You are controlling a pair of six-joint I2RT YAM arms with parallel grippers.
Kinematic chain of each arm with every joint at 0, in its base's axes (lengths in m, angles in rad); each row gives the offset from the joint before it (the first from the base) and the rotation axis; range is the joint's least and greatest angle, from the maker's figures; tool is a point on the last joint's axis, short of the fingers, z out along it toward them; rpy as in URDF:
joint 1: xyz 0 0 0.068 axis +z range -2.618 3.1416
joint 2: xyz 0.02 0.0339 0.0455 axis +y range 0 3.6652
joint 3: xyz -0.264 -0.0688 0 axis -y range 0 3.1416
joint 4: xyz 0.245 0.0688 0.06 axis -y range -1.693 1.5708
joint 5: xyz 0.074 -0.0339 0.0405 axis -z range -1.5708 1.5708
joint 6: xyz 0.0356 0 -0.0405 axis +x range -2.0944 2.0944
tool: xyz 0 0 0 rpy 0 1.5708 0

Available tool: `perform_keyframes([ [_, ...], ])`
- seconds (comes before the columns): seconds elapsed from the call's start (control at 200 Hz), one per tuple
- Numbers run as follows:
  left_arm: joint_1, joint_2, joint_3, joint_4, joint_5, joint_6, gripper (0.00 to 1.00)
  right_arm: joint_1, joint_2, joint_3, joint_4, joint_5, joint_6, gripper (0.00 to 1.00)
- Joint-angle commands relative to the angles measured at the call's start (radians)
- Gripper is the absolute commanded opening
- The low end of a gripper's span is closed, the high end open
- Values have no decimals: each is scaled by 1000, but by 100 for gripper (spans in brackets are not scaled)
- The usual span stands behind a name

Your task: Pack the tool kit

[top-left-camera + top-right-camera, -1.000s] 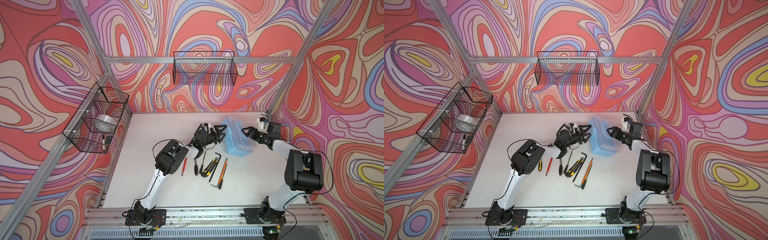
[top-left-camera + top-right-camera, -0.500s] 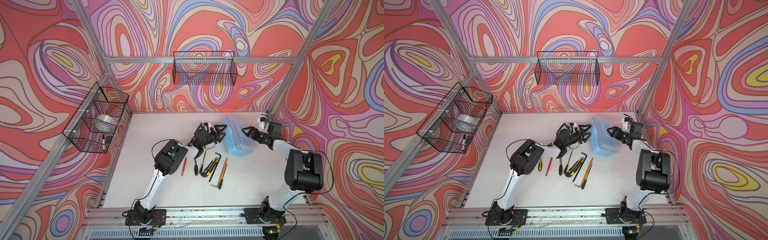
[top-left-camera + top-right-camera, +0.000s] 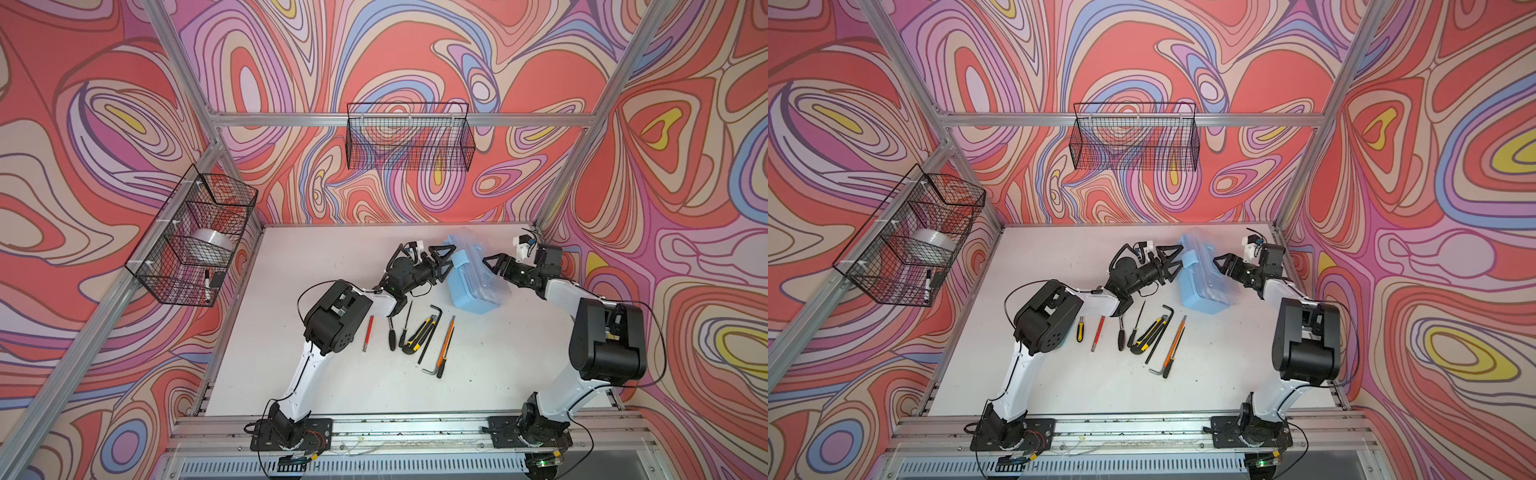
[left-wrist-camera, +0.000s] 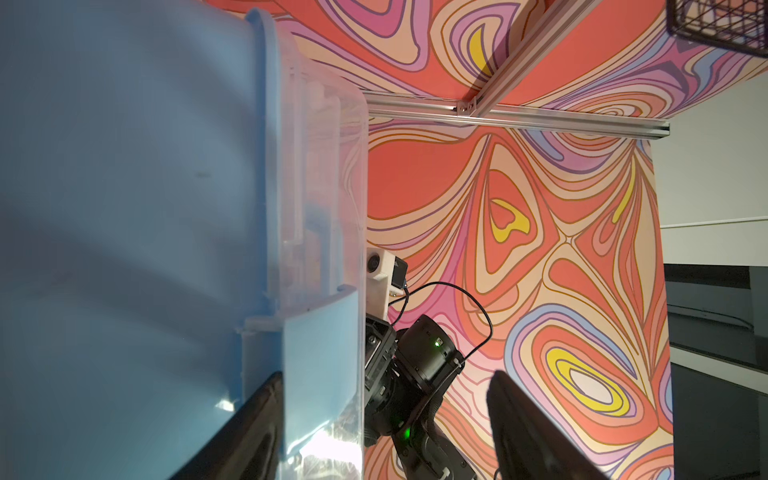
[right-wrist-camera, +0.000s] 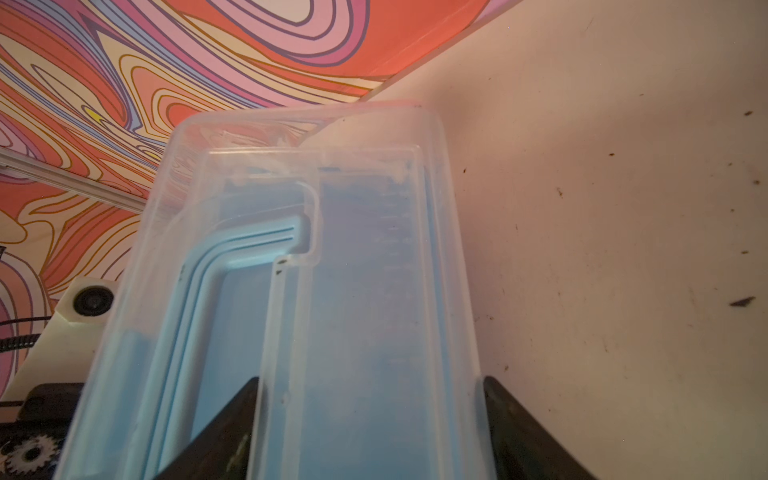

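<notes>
The closed case [image 3: 473,279] sits at 1 o'clock on the table [image 3: 332,257]; the left gripper [image 3: 446,262] at its 9 o'clock and the right gripper [image 3: 492,266] at its 3 o'clock flank it, jaws wide, the left clamping nothing, the right holding the case, likely to brace and unlatch it; the tools [image 3: 419,332] wait at its 7 o'clock.

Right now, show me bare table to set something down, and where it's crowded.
Bare: back-left table between the side basket and left arm; the front strip between the tool row and front rail; the patch between tool row and right arm. Crowded: the tool row itself, and back right, where left gripper and right gripper flank the case.
</notes>
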Motion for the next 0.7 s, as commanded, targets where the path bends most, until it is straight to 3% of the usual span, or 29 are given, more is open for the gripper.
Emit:
perform_keyframes([
  [0.0,-17,-98,-19,197,3,-27,79,4,83,-60,-244,200,-76,50],
  [0.285,2,-111,-110,192,-23,-21,84,5,79,-52,-244,172,-73,50],
  [0.556,20,-116,-178,169,-37,-23,82,5,63,-39,-259,166,-66,50],
  [0.691,29,-162,-189,90,-10,34,82,4,60,-32,-270,179,-67,50],
])
